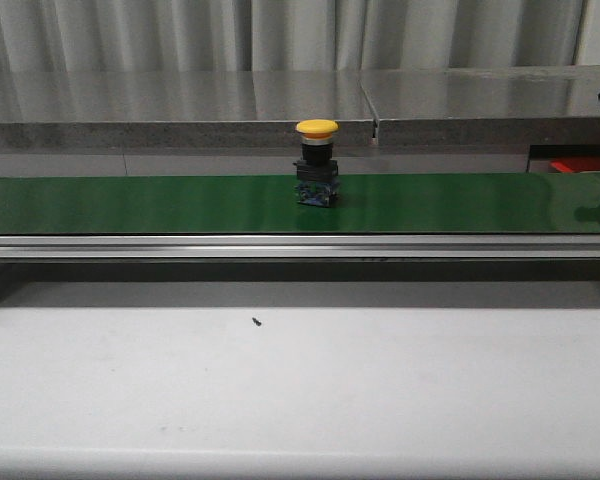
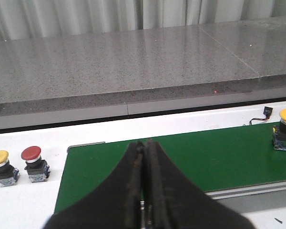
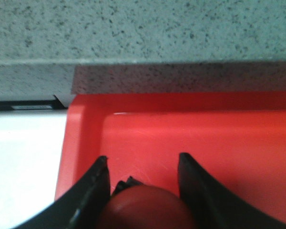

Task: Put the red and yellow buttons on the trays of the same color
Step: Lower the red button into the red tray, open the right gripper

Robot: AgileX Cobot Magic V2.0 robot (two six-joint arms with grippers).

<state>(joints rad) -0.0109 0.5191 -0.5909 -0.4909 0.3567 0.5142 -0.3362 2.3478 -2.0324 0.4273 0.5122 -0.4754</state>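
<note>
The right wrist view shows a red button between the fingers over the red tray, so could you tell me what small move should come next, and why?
Probably a short lowering, then opening the right end effector. The red button sits between its fingers directly above the red tray, inside the rim, so the color already matches. Whether the button touches the tray floor cannot be seen.

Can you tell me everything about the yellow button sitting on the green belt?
The yellow button has a round, domed yellow cap like a mushroom, on a black collar, with a boxy blue and black block below. It looks like plastic. It stands upright near the middle of the green belt. Nothing touches it but the belt; no gripper is near it.
</note>
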